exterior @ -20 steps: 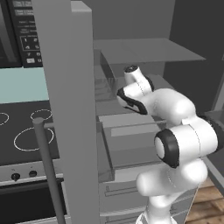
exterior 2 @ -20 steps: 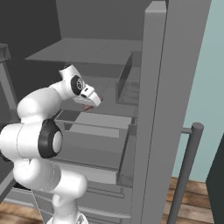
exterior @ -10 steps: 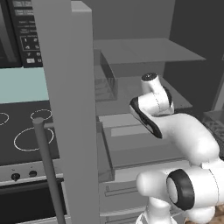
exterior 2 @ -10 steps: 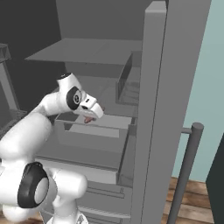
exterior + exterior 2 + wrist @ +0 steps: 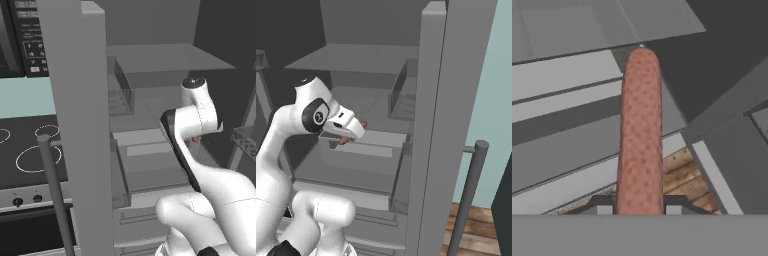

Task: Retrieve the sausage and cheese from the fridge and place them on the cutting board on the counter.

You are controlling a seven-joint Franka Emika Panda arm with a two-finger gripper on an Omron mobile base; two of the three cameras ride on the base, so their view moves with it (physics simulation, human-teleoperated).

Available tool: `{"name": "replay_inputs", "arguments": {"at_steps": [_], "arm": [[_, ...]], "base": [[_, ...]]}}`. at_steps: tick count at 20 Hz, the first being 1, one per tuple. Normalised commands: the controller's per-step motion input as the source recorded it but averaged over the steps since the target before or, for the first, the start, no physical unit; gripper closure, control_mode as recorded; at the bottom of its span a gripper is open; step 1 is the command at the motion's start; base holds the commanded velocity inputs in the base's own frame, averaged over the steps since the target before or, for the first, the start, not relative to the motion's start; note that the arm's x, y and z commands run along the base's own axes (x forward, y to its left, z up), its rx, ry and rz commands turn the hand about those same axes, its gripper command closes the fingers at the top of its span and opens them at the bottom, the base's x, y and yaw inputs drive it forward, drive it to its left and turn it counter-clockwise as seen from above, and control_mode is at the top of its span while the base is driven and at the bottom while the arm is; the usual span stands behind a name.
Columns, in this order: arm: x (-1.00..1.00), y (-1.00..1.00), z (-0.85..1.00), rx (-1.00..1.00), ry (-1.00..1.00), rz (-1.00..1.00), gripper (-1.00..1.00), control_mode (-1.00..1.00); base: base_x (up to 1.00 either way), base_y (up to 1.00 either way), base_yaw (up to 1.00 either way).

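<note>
While the fridge (image 5: 75, 125) stands with its doors open, the gripper (image 5: 639, 206) holds the sausage (image 5: 640, 130) in front of the open interior, above the pulled-out drawer (image 5: 363, 160). In the hand view the sausage lies across the camera's line of sight: its middle sits between the two dark fingertips (image 5: 602, 204) at the bottom, and its rounded far end points toward the grey shelves and panels of the fridge. So the long axis of the sausage lies crosswise to the direction in which the gripper looks, and the fingers are clenched on the middle of it.

The sausage is a reddish-brown link with a fine darker speckle on the skin, evenly thick along its length and smoothly rounded at the far tip. In the right base view a small part of it (image 5: 347, 138) shows as a reddish piece just under the white hand, and the tip (image 5: 363, 124) seems to show past the front of the hand. In the left base view a small pinkish bit (image 5: 194, 139) appears beside the wrist, partly hidden by the arm.

Below the sausage, in the hand view, a strip of wooden floor (image 5: 682, 175) is visible between the grey fridge parts.
</note>
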Motion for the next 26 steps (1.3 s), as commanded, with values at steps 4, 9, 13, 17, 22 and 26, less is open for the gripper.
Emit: {"name": "replay_inputs", "arguments": {"at_steps": [4,9,13,17,22,26], "arm": [[-1.0,0.0,0.26,0.0,0.05,0.21,1.0,-1.0],[-0.94,0.01,0.01,0.0,0.0,0.35,1.0,-1.0],[-0.59,0.0,0.3,0.0,0.0,0.44,1.0,-1.0],[-0.4,0.06,0.46,0.0,0.0,0.42,1.0,-1.0],[-0.22,0.12,0.49,0.0,0.0,0.36,1.0,-1.0],[-0.01,0.38,0.23,-0.01,0.0,0.12,1.0,-1.0]], "base": [[0.0,0.0,0.0],[0.0,0.0,0.0],[0.0,0.0,0.0],[0.0,0.0,0.0],[0.0,0.0,0.0],[0.0,0.0,0.0]]}}
